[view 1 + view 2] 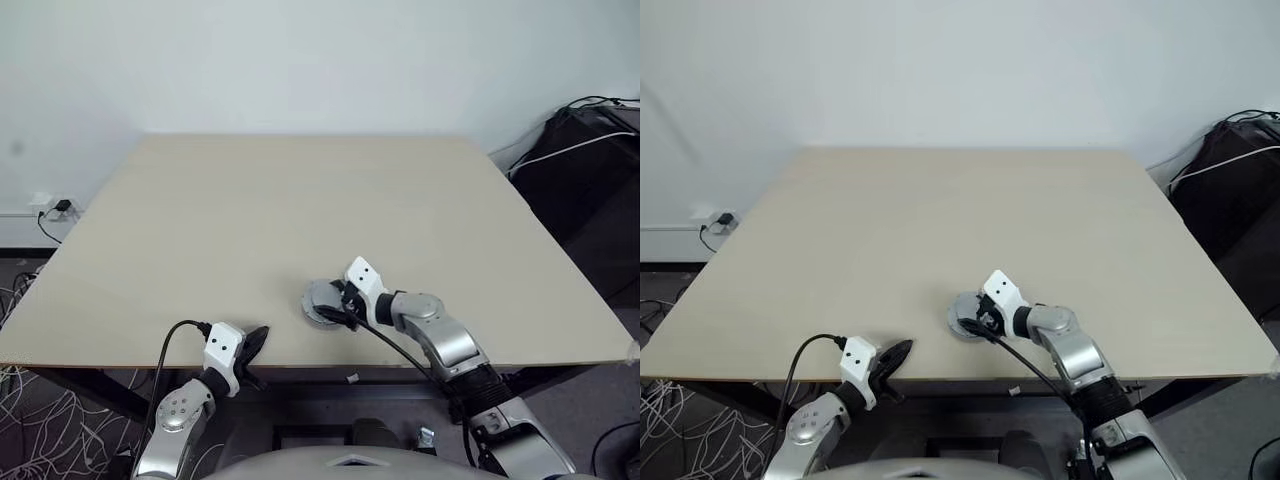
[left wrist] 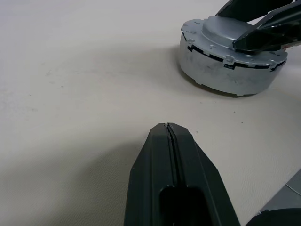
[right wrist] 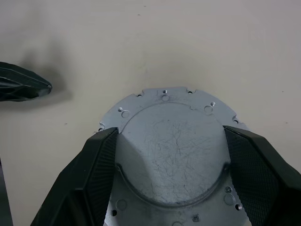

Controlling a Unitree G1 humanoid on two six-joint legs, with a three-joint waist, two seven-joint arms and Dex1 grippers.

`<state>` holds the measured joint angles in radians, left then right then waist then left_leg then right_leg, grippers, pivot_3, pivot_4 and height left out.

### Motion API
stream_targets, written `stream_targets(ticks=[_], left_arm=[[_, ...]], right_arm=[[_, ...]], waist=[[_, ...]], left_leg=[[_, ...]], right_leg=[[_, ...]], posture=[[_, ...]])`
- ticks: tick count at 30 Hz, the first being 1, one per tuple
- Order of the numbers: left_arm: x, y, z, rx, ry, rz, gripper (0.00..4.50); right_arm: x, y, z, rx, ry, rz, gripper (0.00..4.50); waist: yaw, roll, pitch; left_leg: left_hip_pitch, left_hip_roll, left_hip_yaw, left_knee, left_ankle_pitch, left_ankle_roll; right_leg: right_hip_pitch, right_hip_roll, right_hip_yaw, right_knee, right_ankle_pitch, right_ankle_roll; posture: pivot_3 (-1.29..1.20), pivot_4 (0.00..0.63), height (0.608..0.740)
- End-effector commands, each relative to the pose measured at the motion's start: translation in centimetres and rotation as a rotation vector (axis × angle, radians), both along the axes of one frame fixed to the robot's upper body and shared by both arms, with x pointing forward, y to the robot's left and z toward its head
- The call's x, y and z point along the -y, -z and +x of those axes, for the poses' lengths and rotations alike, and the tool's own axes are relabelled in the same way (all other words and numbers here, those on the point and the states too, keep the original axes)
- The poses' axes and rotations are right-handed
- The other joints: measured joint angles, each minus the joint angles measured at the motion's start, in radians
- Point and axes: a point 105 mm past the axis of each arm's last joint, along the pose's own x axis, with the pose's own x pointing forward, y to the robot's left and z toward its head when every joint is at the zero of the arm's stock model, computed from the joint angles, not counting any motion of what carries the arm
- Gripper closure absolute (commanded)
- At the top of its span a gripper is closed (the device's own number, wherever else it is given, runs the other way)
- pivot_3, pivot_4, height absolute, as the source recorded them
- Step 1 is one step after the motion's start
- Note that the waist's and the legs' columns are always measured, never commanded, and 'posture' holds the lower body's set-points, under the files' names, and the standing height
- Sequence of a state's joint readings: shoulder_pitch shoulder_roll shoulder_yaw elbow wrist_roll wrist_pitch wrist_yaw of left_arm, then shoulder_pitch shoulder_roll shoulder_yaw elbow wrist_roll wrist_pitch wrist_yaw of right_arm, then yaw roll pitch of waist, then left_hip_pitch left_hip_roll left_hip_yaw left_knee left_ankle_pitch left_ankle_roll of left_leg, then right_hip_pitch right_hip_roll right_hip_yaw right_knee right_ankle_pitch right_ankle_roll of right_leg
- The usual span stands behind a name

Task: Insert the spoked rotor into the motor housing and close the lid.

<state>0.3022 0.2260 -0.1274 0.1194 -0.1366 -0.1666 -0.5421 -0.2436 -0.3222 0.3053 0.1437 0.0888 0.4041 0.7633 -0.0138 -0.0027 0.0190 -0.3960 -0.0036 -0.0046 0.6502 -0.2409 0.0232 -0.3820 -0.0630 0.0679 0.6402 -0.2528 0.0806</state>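
Beige table (image 1: 300, 220) fills my view, with a white wall behind it and dark bags and cables off to the far right. Nearest me, at the table's front edge on the left, I see my left gripper (image 1: 256, 340) with its two black fingers pressed flat together, holding nothing; in its wrist view the seam between them is a thin line and the tips rest just above the tabletop. A little further in and to the right, my right gripper (image 1: 335, 305) reaches forward and leftward over the lid (image 3: 171, 146). Its fingers (image 3: 101, 160) are spread wide, one on each side of the raised round centre of the lid, touching or nearly touching its edge; I cannot tell whether they press on it. That lid is down, a scratched silvery-grey cap with a flange of small holes, sitting on the housing (image 2: 221, 75), which shows as a squat grey drum standing flat on the table. I cannot see inside it. Beyond it the tabletop runs bare to the wall.
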Motion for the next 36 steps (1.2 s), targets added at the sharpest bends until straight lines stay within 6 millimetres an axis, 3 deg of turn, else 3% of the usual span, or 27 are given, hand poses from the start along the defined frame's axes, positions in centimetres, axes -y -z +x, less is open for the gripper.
stream_targets(ticks=[1,8,20,36], left_arm=[[0.2,-0.8,0.6,0.047,0.003,-0.013,4.50],[0.5,-1.0,0.6,0.051,0.004,-0.017,4.50],[0.7,-1.8,0.8,0.061,0.006,-0.020,4.50],[0.5,-1.2,0.8,0.052,0.005,-0.014,4.50]], right_arm=[[0.5,1.1,-0.8,-0.059,-0.019,-0.035,1.31],[0.7,1.1,-0.6,-0.116,0.020,0.004,1.31],[1.2,1.2,-0.4,-0.039,-0.026,-0.097,1.31],[1.2,2.0,0.0,-0.017,0.029,-0.141,1.31]], waist=[[0.000,0.000,0.000],[0.001,0.000,0.000],[0.001,0.000,-0.001],[-0.008,0.000,-0.001]], left_leg=[[0.000,0.000,0.000,0.000,0.000,0.000],[0.000,0.000,0.000,0.000,0.000,0.000],[0.000,0.000,0.000,0.000,-0.002,-0.002],[0.001,0.001,0.000,0.001,-0.002,-0.003]], right_leg=[[0.000,0.000,0.000,0.000,0.000,0.000],[0.000,0.000,0.000,0.000,0.000,0.000],[0.000,-0.001,0.000,0.000,-0.001,0.001],[0.001,0.000,0.000,0.002,-0.003,0.006]], posture=[[0.00,0.000,0.740],[0.00,0.000,0.740],[0.00,0.000,0.740],[0.00,0.000,0.740]])
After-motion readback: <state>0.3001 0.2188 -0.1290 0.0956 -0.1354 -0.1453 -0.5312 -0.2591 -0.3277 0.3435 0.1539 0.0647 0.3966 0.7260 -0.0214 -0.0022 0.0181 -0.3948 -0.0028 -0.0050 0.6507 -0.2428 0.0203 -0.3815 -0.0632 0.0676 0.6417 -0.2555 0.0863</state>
